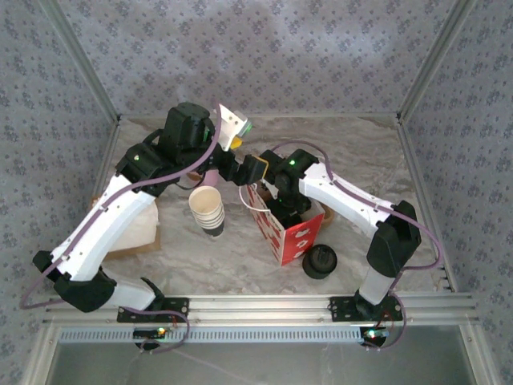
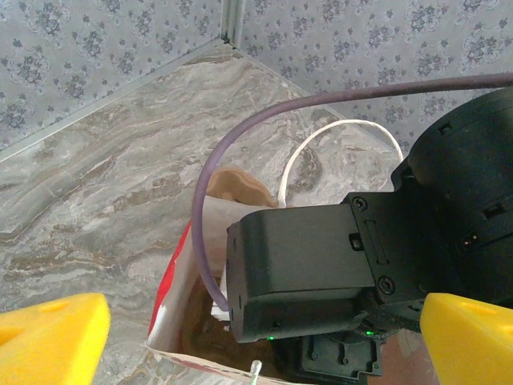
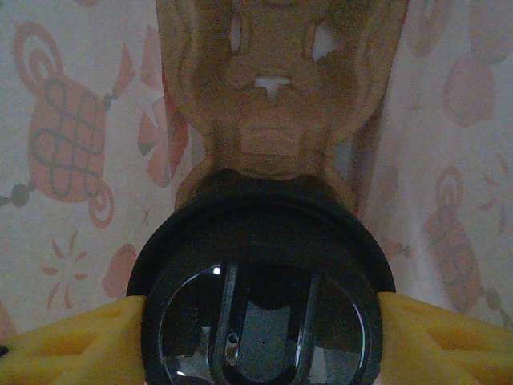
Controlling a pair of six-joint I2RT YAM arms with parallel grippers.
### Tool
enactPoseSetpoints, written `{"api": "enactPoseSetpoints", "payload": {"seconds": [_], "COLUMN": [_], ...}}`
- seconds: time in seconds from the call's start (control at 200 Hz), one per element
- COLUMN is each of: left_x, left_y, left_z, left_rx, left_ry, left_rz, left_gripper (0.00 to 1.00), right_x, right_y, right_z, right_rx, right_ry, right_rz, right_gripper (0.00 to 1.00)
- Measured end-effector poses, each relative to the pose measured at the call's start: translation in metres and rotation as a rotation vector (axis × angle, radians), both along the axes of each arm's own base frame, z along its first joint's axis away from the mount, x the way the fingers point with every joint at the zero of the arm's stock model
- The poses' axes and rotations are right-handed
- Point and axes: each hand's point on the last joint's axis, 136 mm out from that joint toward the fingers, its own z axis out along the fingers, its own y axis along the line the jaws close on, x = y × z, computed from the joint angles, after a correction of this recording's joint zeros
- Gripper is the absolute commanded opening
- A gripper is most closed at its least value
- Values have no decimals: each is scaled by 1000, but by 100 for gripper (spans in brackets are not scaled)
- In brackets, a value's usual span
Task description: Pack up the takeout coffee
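The coffee [image 3: 260, 305] held inside the bag [image 1: 292, 237]
Right fingers [image 3: 72, 345] clamp the coffee from both sides, down in the bag on the bench [image 1: 240, 257]; left fingers [image 2: 48, 337] spread wide above it.

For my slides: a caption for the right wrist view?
Inside the bag, the right fingers hold the coffee by its lid, beside a cardboard tray.
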Motion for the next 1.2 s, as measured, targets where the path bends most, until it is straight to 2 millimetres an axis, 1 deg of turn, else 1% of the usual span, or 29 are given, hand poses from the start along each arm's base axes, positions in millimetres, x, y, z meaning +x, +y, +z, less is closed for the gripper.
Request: {"api": "enactPoseSetpoints", "payload": {"seconds": [1.204], "left_x": [-1], "left_y": [2], "left_z": [-1], "left_rx": [0], "left_ry": [-2], "left_rz": [3], "left_gripper": [99], "right_x": [-3], "right_y": [-1], "right_z": [-4], "right_rx": [3], "right_ry": [22], "right_rz": [-4], "right_gripper": [67]}}
